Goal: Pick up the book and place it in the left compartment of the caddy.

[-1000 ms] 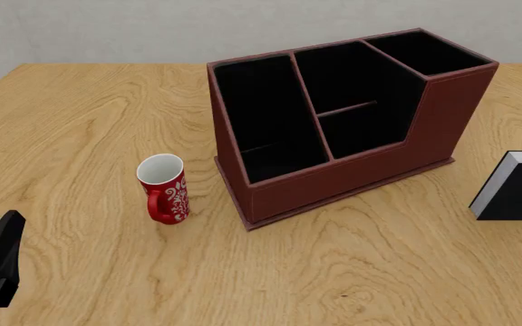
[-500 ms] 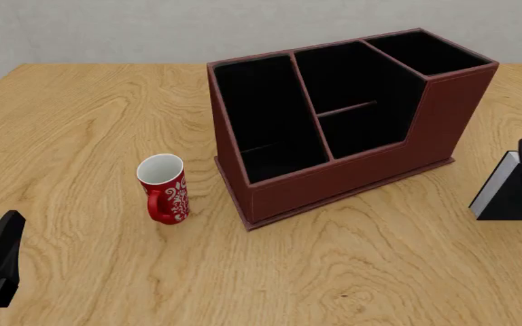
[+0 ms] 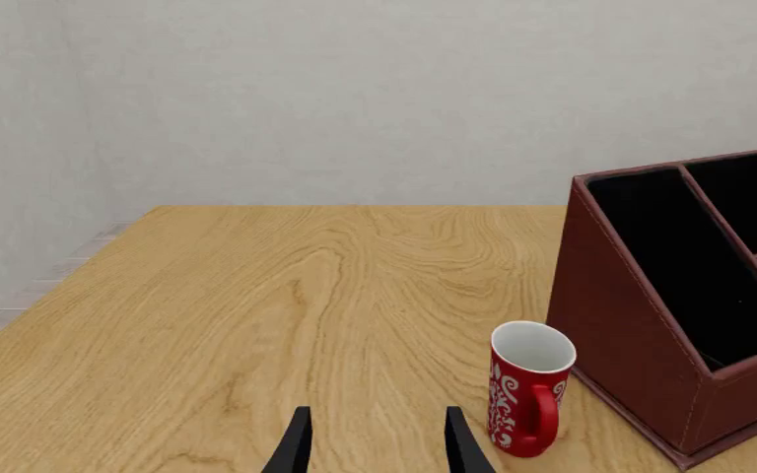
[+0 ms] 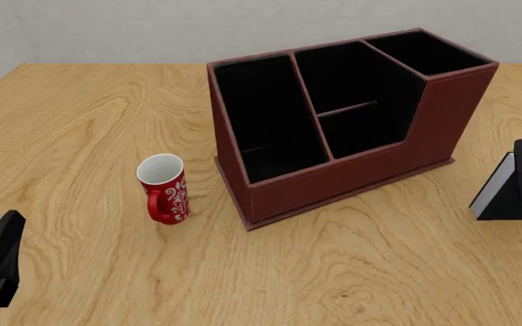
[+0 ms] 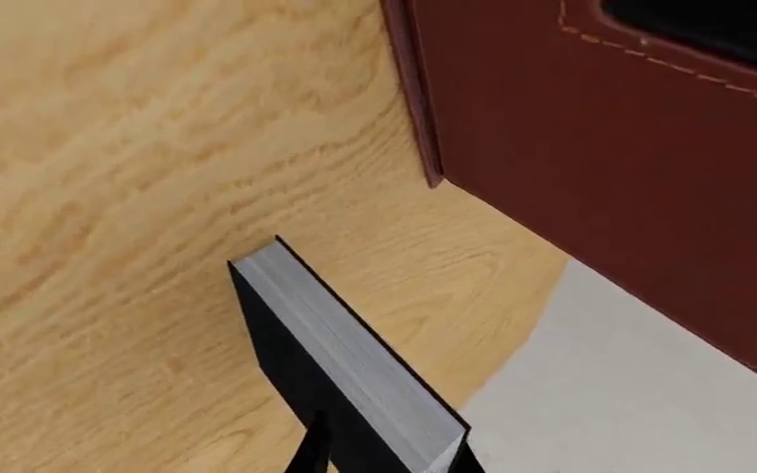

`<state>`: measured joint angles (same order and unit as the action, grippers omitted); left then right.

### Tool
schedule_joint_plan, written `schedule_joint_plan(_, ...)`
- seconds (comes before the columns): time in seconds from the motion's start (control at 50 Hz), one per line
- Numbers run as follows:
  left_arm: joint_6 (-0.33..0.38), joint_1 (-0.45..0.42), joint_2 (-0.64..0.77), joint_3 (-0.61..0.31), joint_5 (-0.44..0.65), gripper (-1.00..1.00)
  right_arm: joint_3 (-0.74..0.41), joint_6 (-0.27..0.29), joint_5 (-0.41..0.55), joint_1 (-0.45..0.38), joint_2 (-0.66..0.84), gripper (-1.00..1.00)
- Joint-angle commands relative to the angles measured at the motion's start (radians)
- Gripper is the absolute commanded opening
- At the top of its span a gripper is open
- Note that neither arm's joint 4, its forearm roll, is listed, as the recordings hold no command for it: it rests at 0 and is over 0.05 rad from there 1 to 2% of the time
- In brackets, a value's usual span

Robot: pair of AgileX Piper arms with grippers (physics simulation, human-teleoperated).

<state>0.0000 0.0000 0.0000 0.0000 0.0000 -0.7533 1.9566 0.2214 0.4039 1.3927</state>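
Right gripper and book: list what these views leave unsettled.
- Right gripper: the right wrist view's edge crops the fingers; whether they press the book is unclear.
- Front view: the frame edge and the arm cover part of the book; whether it touches the table is hidden.
- Left compartment: its black floor shows no detail.

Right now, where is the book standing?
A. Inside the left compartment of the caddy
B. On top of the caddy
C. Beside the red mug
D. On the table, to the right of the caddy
D: the book stands on the table, right of the caddy, apart from it.
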Motion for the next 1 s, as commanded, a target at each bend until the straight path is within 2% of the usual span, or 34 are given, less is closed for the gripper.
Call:
schedule_joint_plan(0.02,0.000,0.000,0.000,0.000,0.000,1.00,0.047,-0.032,0.034,-0.049,-0.017,-1.00)
schedule_joint_plan(0.44,0.000,0.000,0.000,0.000,0.000,1.00,0.116,-0.048,0.047,-0.083,-0.081,-1.00)
schedule_joint_plan(0.54,0.000,0.000,0.000,0.000,0.000,1.00,0.109,-0.060,0.079,-0.081,-0.124,-1.00)
schedule_joint_plan(1.0,0.000,0.000,0.000,0.000,0.000,1.00,0.092,-0.032,0.252,-0.004,-0.338,-1.00)
